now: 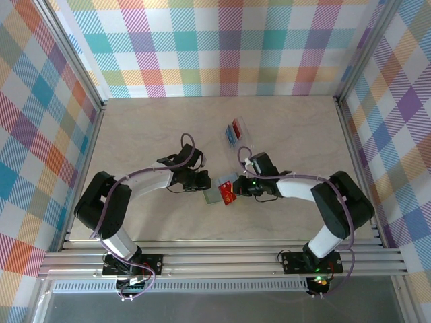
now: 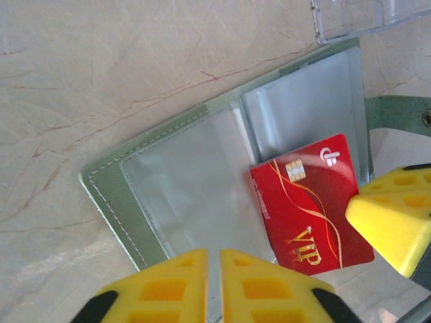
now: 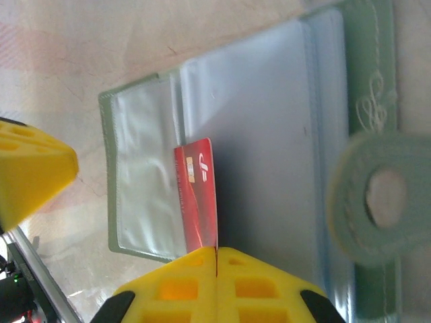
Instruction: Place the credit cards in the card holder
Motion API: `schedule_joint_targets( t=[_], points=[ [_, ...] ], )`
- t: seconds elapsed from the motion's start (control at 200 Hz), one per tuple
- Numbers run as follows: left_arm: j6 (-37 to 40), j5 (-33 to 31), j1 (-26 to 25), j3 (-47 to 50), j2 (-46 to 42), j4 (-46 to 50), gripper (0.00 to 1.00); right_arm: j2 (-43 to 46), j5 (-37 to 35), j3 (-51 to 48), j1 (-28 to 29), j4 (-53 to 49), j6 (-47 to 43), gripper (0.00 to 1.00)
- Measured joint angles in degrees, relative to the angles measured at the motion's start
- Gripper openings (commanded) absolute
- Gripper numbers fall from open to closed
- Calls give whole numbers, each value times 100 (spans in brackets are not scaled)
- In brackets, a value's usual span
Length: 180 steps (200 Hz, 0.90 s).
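Note:
The grey-green card holder [image 2: 182, 182] lies open on the table, its clear pockets facing up [image 3: 269, 134]. A red credit card [image 2: 310, 202] marked VIP stands tilted with one corner at the middle pocket's edge [image 3: 199, 195]. My right gripper [image 3: 216, 250] is shut on that card's near end; one of its yellow fingers [image 2: 397, 215] covers the card's corner. My left gripper [image 2: 214, 254] is pinched almost fully together over the holder's near edge, with nothing between its pads. From above, both grippers [image 1: 202, 182] [image 1: 241, 187] face each other across the holder [image 1: 214, 196].
A clear plastic tray [image 1: 244, 138] lies just beyond the holder, with a red card [image 1: 238, 126] and a blue card [image 1: 231, 136] in it. Its corner [image 2: 357, 17] is close to the holder's far edge. The holder's strap [image 2: 397, 111] points right. Aluminium rails border the table.

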<state>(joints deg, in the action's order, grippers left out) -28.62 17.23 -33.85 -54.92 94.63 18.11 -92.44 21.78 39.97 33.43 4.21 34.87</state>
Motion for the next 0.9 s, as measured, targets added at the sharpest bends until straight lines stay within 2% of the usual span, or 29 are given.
schedule_joint_targets(
  t=[0.245,0.415,0.6,0.9],
  points=[
    [20,-153,0,-42,334,48,9,579,-492,-623,339,116,498,0],
    [74,-282,0,-52,446,140,9,831,-726,-710,455,111,584,0],
    [131,-494,24,-151,483,291,8,780,-697,-472,437,52,365,0],
    [275,-909,24,-282,531,599,8,361,-264,-4,85,72,-26,0]
  ],
)
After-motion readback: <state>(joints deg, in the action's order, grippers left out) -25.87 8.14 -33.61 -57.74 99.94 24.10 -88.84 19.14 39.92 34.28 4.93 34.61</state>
